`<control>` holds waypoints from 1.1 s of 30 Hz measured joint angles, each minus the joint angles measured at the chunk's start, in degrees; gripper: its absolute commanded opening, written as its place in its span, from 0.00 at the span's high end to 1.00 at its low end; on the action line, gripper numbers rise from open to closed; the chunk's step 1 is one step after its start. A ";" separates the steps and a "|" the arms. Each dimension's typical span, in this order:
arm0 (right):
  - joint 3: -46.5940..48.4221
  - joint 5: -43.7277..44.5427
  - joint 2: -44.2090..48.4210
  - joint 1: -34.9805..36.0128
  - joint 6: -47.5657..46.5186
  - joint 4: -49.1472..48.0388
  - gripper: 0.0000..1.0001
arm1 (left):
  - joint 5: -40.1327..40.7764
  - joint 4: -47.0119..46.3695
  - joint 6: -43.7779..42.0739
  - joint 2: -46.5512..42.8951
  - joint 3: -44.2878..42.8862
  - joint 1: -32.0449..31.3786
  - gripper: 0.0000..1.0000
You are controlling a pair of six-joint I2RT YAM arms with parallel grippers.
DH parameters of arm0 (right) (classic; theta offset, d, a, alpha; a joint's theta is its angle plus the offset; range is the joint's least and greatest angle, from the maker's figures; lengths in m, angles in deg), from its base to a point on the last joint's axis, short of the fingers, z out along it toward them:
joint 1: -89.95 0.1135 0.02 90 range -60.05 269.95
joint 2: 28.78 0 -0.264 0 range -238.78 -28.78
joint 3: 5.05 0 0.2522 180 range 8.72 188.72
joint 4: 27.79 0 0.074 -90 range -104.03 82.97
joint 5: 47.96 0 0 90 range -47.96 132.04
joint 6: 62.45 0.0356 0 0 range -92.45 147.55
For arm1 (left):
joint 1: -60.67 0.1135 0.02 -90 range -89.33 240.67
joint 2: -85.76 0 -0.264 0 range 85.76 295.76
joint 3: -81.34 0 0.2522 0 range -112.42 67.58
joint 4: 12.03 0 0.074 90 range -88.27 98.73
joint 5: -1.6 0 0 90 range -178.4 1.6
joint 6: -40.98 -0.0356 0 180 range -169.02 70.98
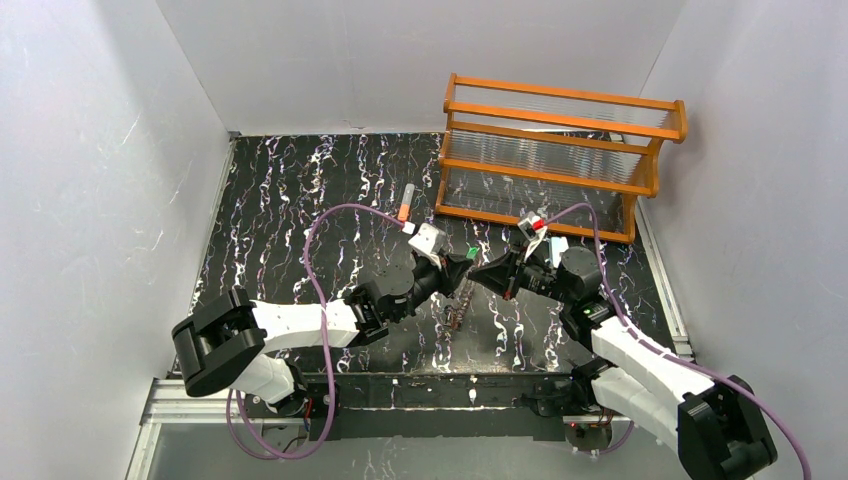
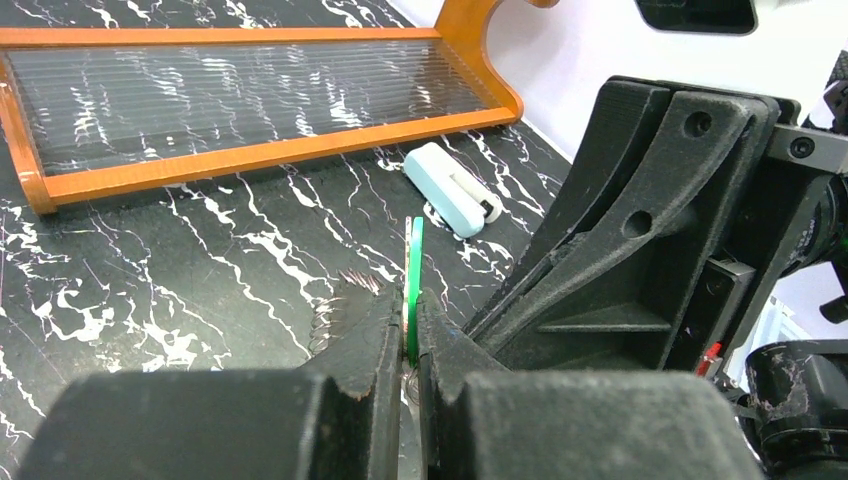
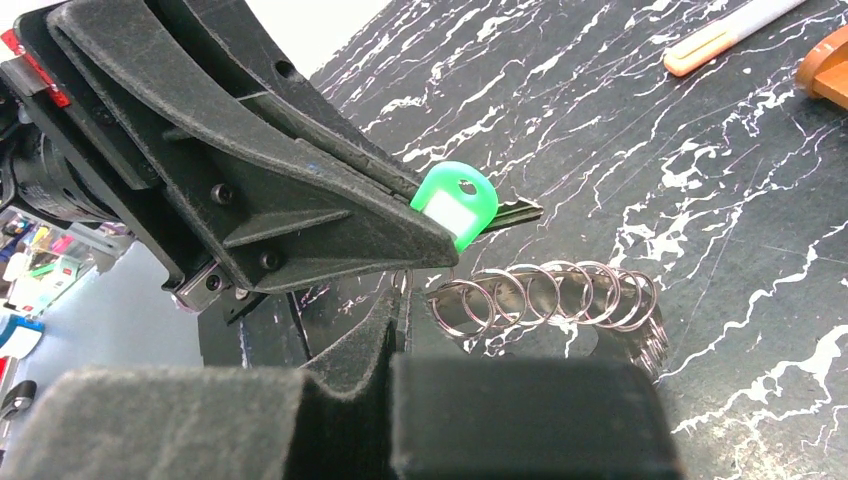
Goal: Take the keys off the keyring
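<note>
The green key, a small tag with a white label, is pinched edge-on between my left gripper's shut jaws. The keyring is a string of several linked metal rings. It trails from just under the green key down to the black marble table. My right gripper faces the left one tip to tip and is shut on the end ring beside the key. From above, both grippers, left and right, meet at mid-table over the keyring. No other keys show.
An orange wooden rack stands at the back right. An orange-and-grey tube lies left of it. A pale white-blue clip lies on the table beyond the grippers. White walls close in the table on both sides.
</note>
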 measured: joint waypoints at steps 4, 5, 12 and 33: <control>-0.17 -0.22 0.74 0.00 0.68 -1.01 0.99 | 0.96 -1.03 0.00 0.00 0.00 -0.09 1.00; -0.31 -0.24 0.85 0.00 0.87 -1.51 0.99 | 1.14 -1.27 0.00 0.00 0.00 -0.09 1.00; -1.31 0.02 1.31 -0.02 2.38 -4.15 0.99 | 1.97 -1.90 -0.22 0.00 -0.02 -0.22 1.00; -7.61 4.81 9.29 -3.19 7.74 -11.87 0.99 | 3.30 -0.52 -0.76 -0.79 0.66 -1.49 1.00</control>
